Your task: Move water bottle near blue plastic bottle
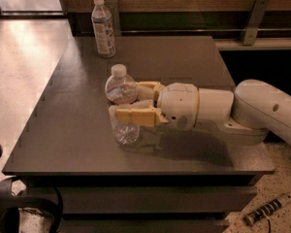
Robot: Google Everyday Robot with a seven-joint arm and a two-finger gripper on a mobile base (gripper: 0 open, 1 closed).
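Note:
The water bottle (120, 90) is a stout clear bottle with a white cap and stands upright near the middle of the dark table (184, 57). My gripper (128, 102) reaches in from the right. Its yellowish fingers (133, 115) sit on either side of the bottle's dark label band and are closing on it. The blue plastic bottle (103, 30), slim with a large pale label and a white cap, stands upright at the table's far left edge, well beyond the water bottle.
My white arm (262, 110) lies across the right half of the table. A wall ledge with a metal bracket (250, 13) runs behind the table. A ribbed grey object (266, 210) lies on the floor at bottom right, and dark gear (9, 212) at bottom left.

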